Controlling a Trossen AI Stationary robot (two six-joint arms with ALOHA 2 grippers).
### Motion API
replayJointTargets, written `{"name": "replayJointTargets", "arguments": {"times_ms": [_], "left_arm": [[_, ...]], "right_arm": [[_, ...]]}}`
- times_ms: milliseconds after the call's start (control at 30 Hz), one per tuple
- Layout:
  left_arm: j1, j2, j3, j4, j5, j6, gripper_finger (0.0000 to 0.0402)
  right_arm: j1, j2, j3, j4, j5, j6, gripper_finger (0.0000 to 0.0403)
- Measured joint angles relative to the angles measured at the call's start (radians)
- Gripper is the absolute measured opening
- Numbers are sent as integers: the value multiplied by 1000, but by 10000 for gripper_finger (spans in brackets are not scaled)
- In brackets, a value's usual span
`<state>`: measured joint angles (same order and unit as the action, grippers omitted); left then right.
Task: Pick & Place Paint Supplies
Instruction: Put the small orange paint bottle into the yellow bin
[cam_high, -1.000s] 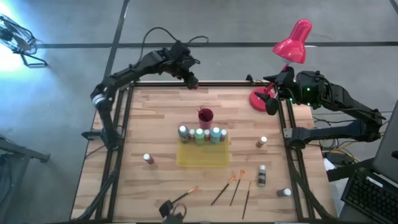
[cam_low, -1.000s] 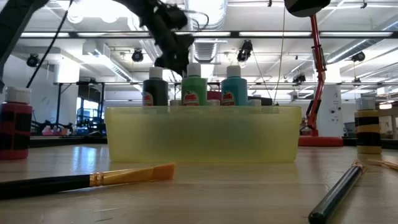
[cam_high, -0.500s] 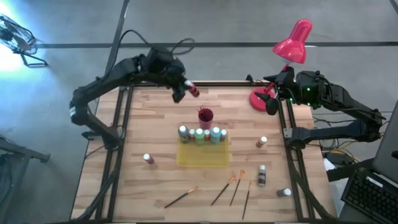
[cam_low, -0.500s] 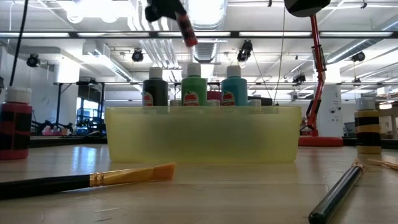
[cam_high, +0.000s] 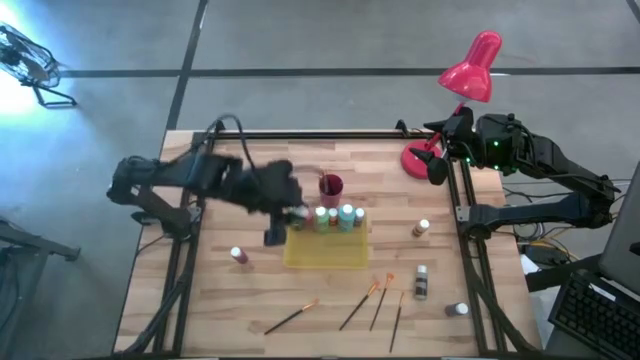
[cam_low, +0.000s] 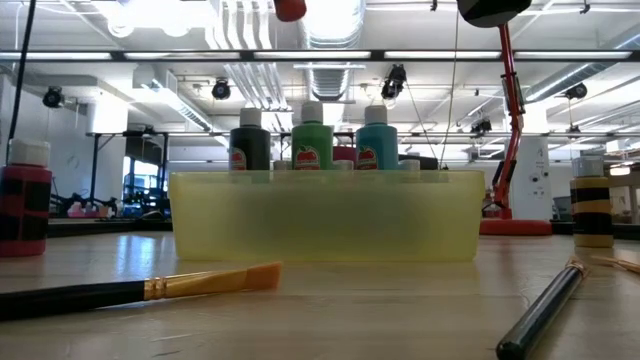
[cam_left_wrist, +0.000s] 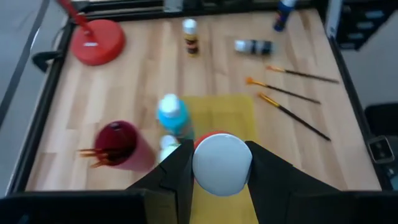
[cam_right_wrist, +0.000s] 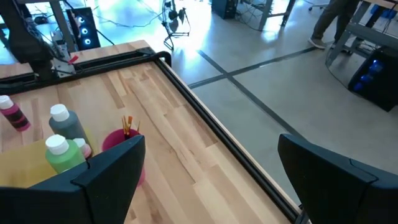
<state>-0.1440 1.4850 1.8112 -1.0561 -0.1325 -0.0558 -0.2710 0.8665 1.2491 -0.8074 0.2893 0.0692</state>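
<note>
My left gripper (cam_high: 288, 210) hangs over the left end of the yellow tray (cam_high: 325, 250), shut on a red paint bottle with a white cap (cam_left_wrist: 222, 165). In the low view only the bottle's red end (cam_low: 290, 8) shows, at the top edge. Several paint bottles (cam_high: 322, 216) stand upright in the tray along its far side. More bottles are on the table: a pink one (cam_high: 238, 256), a brown one (cam_high: 421, 229), and a dark one lying on its side (cam_high: 421, 282). Brushes (cam_high: 372, 300) lie near the front edge. My right gripper (cam_high: 437, 162) waits open at the far right corner. My left gripper pinches the red bottle between its two fingers (cam_left_wrist: 177, 177), one on each side at the white-capped end (cam_left_wrist: 222, 163). The fingers slant down from the table's left side. The cap faces back toward the wrist, with the red body (cam_left_wrist: 211, 137) beyond it. The bottle is lifted clear, above the tray.
A magenta cup (cam_high: 330, 186) holding brushes stands just behind the tray. A pink desk lamp has its base (cam_high: 418, 158) at the far right corner. A white-capped blue bottle (cam_high: 457, 310) sits near the right front corner. Bare wood lies left of the tray.
My left gripper has swung from the table's far edge toward the near edge and has risen, carrying the red bottle from there to above the tray's left end. The wrist has rolled on the way. In the low view the bottle has climbed to the picture's top.
</note>
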Motion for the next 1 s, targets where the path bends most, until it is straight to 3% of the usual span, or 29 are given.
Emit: {"name": "replayJointTargets", "arguments": {"times_ms": [167,433,633,1000], "left_arm": [[-90,21,-64,9,-65,-34,122],[-110,22,-364,162,-187,-98,122],[-110,18,-540,235,-207,-189,122],[-107,16,-701,383,-207,-299,122]], "right_arm": [[0,0,0,0,0,12,363],[0,0,0,0,0,26,364],[0,0,0,-1,0,25,363],[0,1,0,-1,0,29,364]]}}
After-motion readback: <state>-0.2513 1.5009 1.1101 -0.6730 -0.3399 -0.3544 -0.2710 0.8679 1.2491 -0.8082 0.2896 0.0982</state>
